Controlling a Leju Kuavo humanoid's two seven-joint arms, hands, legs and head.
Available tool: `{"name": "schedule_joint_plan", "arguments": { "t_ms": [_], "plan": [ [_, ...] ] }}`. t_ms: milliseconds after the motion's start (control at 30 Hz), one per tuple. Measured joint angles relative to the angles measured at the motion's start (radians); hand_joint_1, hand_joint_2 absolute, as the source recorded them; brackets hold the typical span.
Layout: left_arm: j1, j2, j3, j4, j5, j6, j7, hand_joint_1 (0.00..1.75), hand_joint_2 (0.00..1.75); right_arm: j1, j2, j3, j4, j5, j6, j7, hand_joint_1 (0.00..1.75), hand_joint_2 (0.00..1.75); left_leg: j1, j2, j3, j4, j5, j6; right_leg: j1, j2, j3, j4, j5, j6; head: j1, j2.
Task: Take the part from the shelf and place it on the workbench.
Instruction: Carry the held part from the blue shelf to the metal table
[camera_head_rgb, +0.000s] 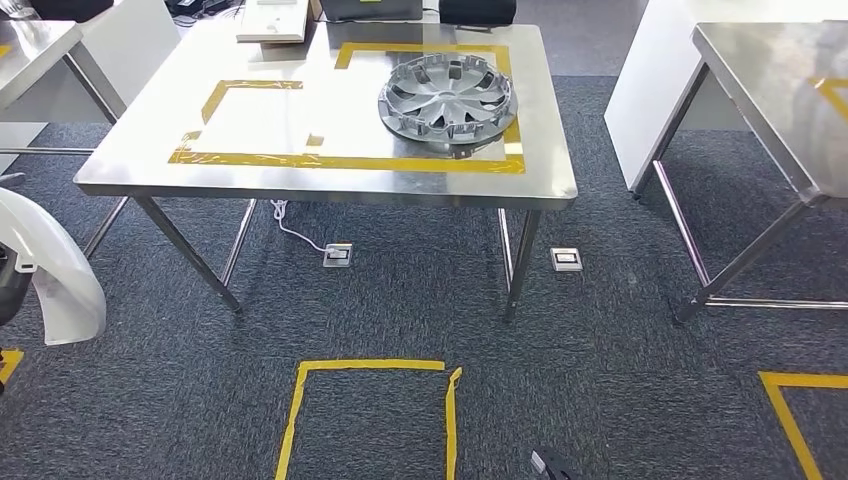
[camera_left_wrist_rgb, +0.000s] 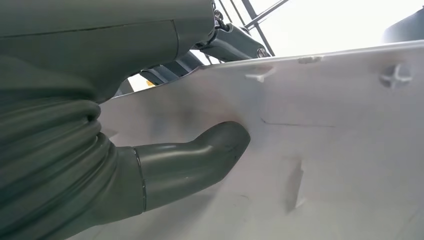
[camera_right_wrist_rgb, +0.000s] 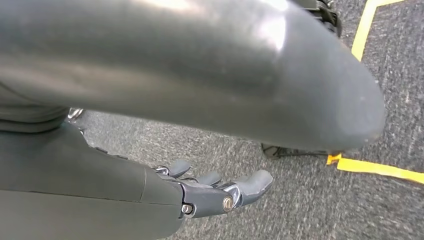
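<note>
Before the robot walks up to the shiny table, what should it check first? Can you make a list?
1. Part held: the left hand presses its thumb against the white part, seen also at the robot's left side in the head view. Ok.
2. Grip firm all round: the other fingers are hidden. Cannot tell.
3. Right hand free: it hangs over the carpet with nothing in it. Ok.
4. Room on the workbench: the taped area left of the hubcap is bare. Ok.
5. Path ahead: carpet with yellow floor tape and nothing tall in the way. Ok.
6. White cable under the table: keep feet away. Ok for now.
</note>
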Motion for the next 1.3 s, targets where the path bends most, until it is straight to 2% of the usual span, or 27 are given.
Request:
{"name": "schedule_joint_plan", "arguments": {
  "t_ms": [67,100,167,200,300,367,433,467,500,533,600,633,667,700,800,833,867,933,967,1000,1033,1100,1133,1167,1200,1233,1300],
  "plan": [
    [0.001,0.002,0.0,0.0,0.002,0.0,0.0,1.75,1.75,0.001,0.001,0.0,0.0,0.0,0.004,0.001,0.0,0.0,0.002,0.002,0.035,-0.118,0.087,0.0,-0.002,0.0,0.02,0.003,-0.018,0.006,0.0,0.0],
    [0.001,0.002,0.0,0.0,0.003,0.0,0.0,1.75,1.75,0.001,0.001,0.0,0.0,0.0,0.005,0.001,0.0,0.0,0.001,0.003,0.056,-0.179,0.114,0.002,-0.003,0.001,0.028,0.006,-0.027,0.01,-0.001,0.0],
    [0.002,0.004,0.0,0.0,0.005,0.0,0.0,1.75,1.75,-0.001,0.001,-0.001,0.0,0.001,0.008,0.001,0.0,0.0,-0.003,0.006,0.08,-0.24,0.127,0.016,-0.002,0.0,0.035,0.009,-0.039,0.021,-0.003,0.0],
    [0.005,0.005,0.0,-0.002,0.006,0.0,-0.001,1.75,1.75,-0.001,0.001,-0.001,0.0,0.002,0.009,0.002,0.0,0.0,-0.005,0.007,0.081,-0.24,0.118,0.025,-0.001,0.0,0.036,0.012,-0.042,0.027,-0.003,0.0],
    [0.017,0.009,0.002,-0.017,0.008,0.001,-0.003,1.75,1.75,0.0,0.002,-0.001,0.0,0.005,0.011,0.002,0.0,0.0,-0.001,0.005,0.097,-0.244,0.125,0.046,0.0,0.0,0.032,0.039,-0.057,0.042,-0.002,0.0],
    [0.022,0.01,0.004,-0.03,0.008,0.002,-0.003,1.75,1.75,-0.003,0.002,-0.001,0.0,0.007,0.012,0.002,0.0,0.0,0.001,0.004,0.108,-0.246,0.118,0.055,-0.004,0.0,-0.015,0.125,-0.093,0.05,0.001,0.0],
    [0.028,0.01,0.005,-0.039,0.009,0.001,-0.002,1.75,1.75,-0.002,0.002,-0.001,0.0,0.008,0.011,0.003,0.0,0.0,0.0,0.004,0.116,-0.246,0.108,0.058,-0.006,0.0,-0.094,0.249,-0.138,0.057,0.003,0.0],
    [0.032,0.009,0.005,-0.041,0.008,0.001,0.0,1.75,1.75,-0.001,0.003,-0.002,0.0,0.008,0.01,0.003,0.0,0.0,0.0,0.004,0.122,-0.246,0.101,0.058,-0.008,0.0,-0.126,0.285,-0.144,0.059,0.003,0.0],
    [0.034,0.008,0.005,-0.042,0.007,0.0,0.002,1.75,1.75,0.001,0.003,-0.003,0.0,0.008,0.009,0.004,0.0,0.0,0.0,0.003,0.131,-0.246,0.094,0.057,-0.008,0.0,-0.143,0.287,-0.13,0.059,0.003,0.0],
    [0.035,0.007,0.005,-0.042,0.006,-0.002,0.004,1.75,1.75,0.002,0.003,-0.005,0.0,0.008,0.009,0.004,0.0,0.0,0.0,0.002,0.142,-0.246,0.086,0.055,-0.009,0.0,-0.141,0.252,-0.095,0.058,0.004,0.0],
    [0.031,0.005,0.006,-0.042,0.003,-0.006,0.006,1.75,1.75,0.003,0.003,-0.007,0.0,0.008,0.009,0.004,0.0,0.0,0.0,0.001,0.164,-0.246,0.069,0.049,-0.01,0.0,-0.105,0.121,-0.003,0.052,0.004,0.0],
    [0.027,0.004,0.006,-0.041,0.002,-0.007,0.007,1.75,1.75,0.002,0.003,-0.008,0.0,0.007,0.009,0.004,0.0,0.0,-0.001,0.001,0.171,-0.246,0.062,0.044,-0.008,0.0,-0.088,0.067,0.017,0.048,0.004,0.0],
    [0.024,0.002,0.006,-0.041,0.0,-0.008,0.008,1.75,1.75,0.002,0.003,-0.01,0.0,0.007,0.009,0.004,0.0,0.0,-0.001,0.0,0.174,-0.248,0.056,0.038,-0.005,-0.001,-0.077,0.035,0.026,0.043,0.003,0.0],
    [0.021,0.001,0.006,-0.04,-0.001,-0.008,0.008,1.75,1.75,0.002,0.004,-0.012,0.0,0.006,0.008,0.004,0.0,0.0,-0.002,-0.001,0.177,-0.247,0.053,0.032,-0.003,-0.001,-0.073,0.023,0.019,0.037,0.002,0.0],
    [0.016,-0.002,0.007,-0.039,-0.004,-0.009,0.009,1.75,1.75,0.002,0.006,-0.016,0.0,0.005,0.008,0.003,0.0,0.0,0.0,0.0,0.184,-0.23,0.045,0.014,-0.005,0.0,-0.047,0.01,0.016,0.018,0.0,0.0],
    [0.013,-0.003,0.007,-0.039,-0.005,-0.009,0.008,1.75,1.75,0.001,0.006,-0.017,0.0,0.005,0.008,0.002,0.0,0.0,0.001,0.0,0.172,-0.202,0.036,0.011,-0.007,0.001,-0.033,0.008,0.012,0.013,-0.002,0.0],
    [0.011,-0.003,0.007,-0.038,-0.005,-0.01,0.008,1.75,1.75,0.0,0.006,-0.017,0.0,0.004,0.008,0.002,0.0,0.0,0.001,0.001,0.146,-0.155,0.021,0.009,-0.008,0.001,-0.022,0.007,0.005,0.008,-0.004,0.0],
    [0.012,-0.005,0.008,-0.035,-0.005,-0.01,0.007,1.75,1.75,-0.001,0.006,-0.017,0.0,0.004,0.008,0.002,0.0,0.0,0.001,0.001,0.067,-0.032,-0.018,0.005,-0.006,0.002,-0.003,0.007,-0.012,0.002,-0.006,0.0],
    [0.015,-0.005,0.008,-0.033,-0.005,-0.01,0.007,1.75,1.75,0.0,0.006,-0.017,0.0,0.004,0.009,0.002,0.0,0.0,0.001,0.001,0.031,0.011,-0.03,0.004,-0.005,0.002,0.008,0.007,-0.021,0.001,-0.006,0.0],
    [0.019,-0.005,0.008,-0.031,-0.006,-0.01,0.007,1.75,1.75,0.002,0.007,-0.017,0.0,0.004,0.009,0.002,0.0,0.0,0.001,0.001,0.008,0.024,-0.027,0.004,-0.004,0.003,0.02,0.007,-0.031,0.0,-0.006,0.0],
    [0.021,-0.005,0.008,-0.031,-0.006,-0.01,0.006,1.75,1.75,0.004,0.007,-0.017,0.0,0.005,0.009,0.002,0.0,0.0,0.001,0.001,0.002,0.002,-0.002,0.007,-0.004,0.003,0.034,0.007,-0.042,0.001,-0.006,0.0],
    [0.022,-0.005,0.011,-0.03,-0.006,-0.01,0.006,1.75,1.75,0.005,0.007,-0.017,0.0,0.005,0.009,0.002,0.0,0.0,-0.002,0.002,0.026,-0.121,0.095,0.015,-0.003,0.004,0.066,0.007,-0.066,0.005,-0.007,0.0],
    [0.021,-0.005,0.012,-0.029,-0.006,-0.01,0.006,1.75,1.75,0.005,0.008,-0.017,0.0,0.004,0.009,0.002,0.0,0.0,-0.005,0.003,0.04,-0.18,0.129,0.019,-0.003,0.005,0.077,0.007,-0.077,0.01,-0.008,0.0],
    [0.021,-0.005,0.014,-0.028,-0.006,-0.01,0.005,1.75,1.75,0.004,0.008,-0.018,0.0,0.004,0.008,0.002,0.0,0.0,-0.009,0.004,0.052,-0.219,0.15,0.024,-0.003,0.005,0.083,0.005,-0.086,0.016,-0.009,0.0],
    [0.021,-0.005,0.014,-0.027,-0.006,-0.01,0.005,1.75,1.75,0.004,0.008,-0.018,0.0,0.005,0.008,0.002,0.0,0.0,-0.012,0.004,0.057,-0.238,0.154,0.029,-0.002,0.005,0.088,0.005,-0.091,0.022,-0.01,0.0],
    [0.022,-0.004,0.015,-0.026,-0.006,-0.01,0.004,1.75,1.75,0.003,0.009,-0.018,0.0,0.005,0.008,0.003,0.0,0.0,-0.014,0.003,0.063,-0.243,0.144,0.034,-0.002,0.005,0.092,0.003,-0.094,0.028,-0.01,0.0],
    [0.024,-0.001,0.017,-0.029,-0.006,-0.01,0.003,1.75,1.75,0.002,0.009,-0.018,0.0,0.006,0.008,0.004,0.0,0.0,-0.01,0.001,0.081,-0.256,0.142,0.045,-0.001,0.003,0.092,0.016,-0.095,0.038,-0.01,0.0]
  ]
}}
